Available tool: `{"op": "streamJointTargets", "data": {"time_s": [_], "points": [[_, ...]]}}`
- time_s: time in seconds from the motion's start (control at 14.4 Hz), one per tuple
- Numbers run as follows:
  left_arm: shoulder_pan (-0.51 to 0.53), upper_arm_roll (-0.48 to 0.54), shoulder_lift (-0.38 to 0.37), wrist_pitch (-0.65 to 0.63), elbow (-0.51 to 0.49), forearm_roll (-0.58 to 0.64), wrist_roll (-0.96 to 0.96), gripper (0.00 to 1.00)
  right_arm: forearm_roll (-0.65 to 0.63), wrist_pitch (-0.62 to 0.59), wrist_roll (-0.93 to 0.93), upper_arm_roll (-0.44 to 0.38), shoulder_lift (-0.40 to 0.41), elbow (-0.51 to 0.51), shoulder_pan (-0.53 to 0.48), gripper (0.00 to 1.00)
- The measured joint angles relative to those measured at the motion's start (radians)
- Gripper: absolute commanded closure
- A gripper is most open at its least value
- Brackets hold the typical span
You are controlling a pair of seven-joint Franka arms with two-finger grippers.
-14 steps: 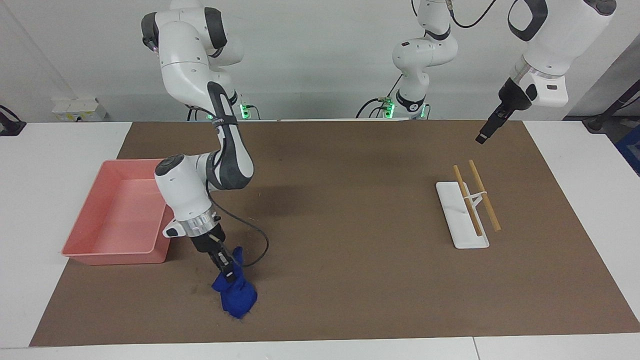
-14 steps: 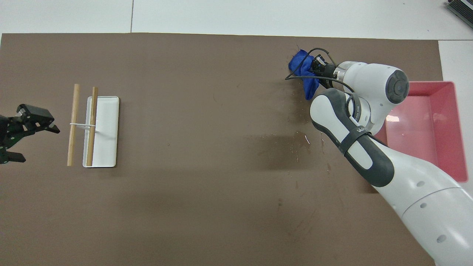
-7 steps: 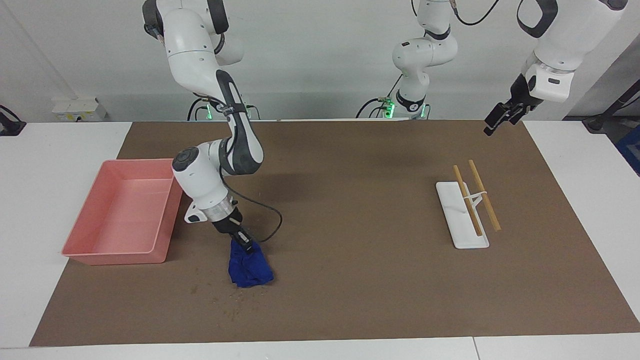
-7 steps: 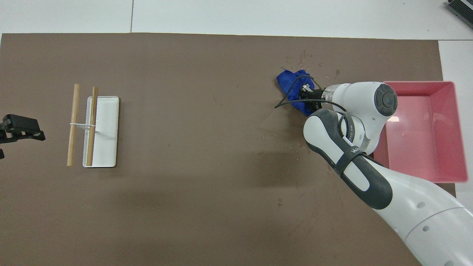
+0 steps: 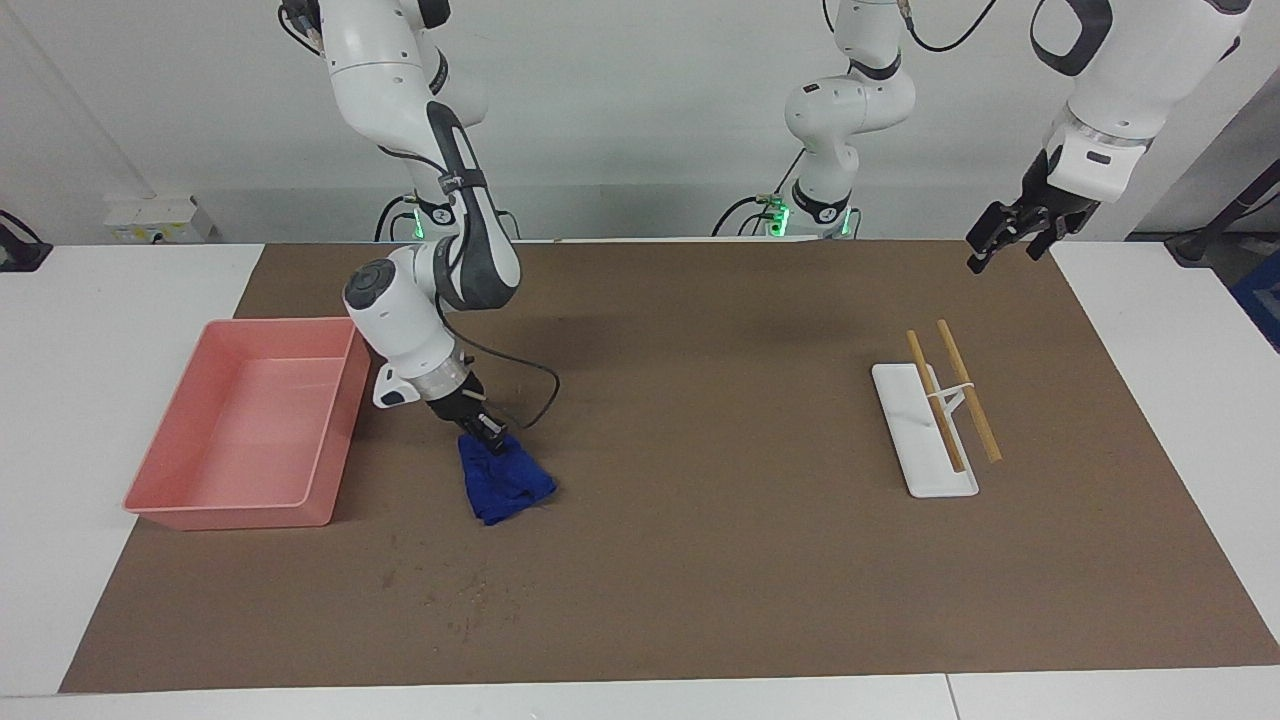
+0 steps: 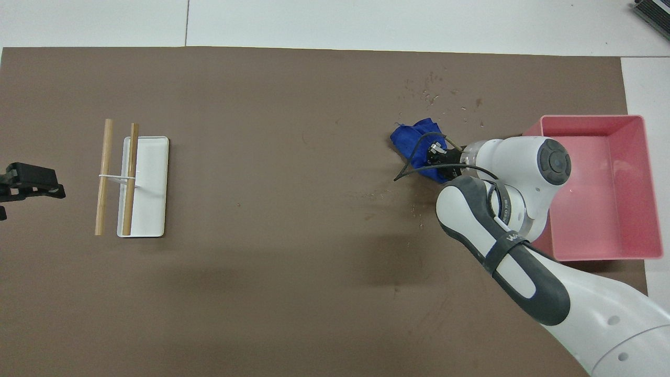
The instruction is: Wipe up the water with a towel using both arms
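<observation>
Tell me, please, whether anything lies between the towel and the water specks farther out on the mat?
Nothing visible does. The towel, held by the right end effector, lies on bare brown mat; the specks lie farther from the robots.

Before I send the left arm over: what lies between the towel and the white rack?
Only bare brown mat separates towel from white rack, overhead view.

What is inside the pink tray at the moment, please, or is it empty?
Empty: the pink tray shows only its bare floor in both views, and the towel lies beside it on the mat.
</observation>
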Motion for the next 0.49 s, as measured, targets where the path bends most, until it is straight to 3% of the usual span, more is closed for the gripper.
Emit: {"op": "streamJointTargets", "data": {"time_s": [0.49], "points": [[-0.051,0.022,0.021,0.009,0.001,0.061,0.103,0.00,0.000,-0.262,-0.120,-0.008,-0.134,-0.135,-0.006,1.00]]}}
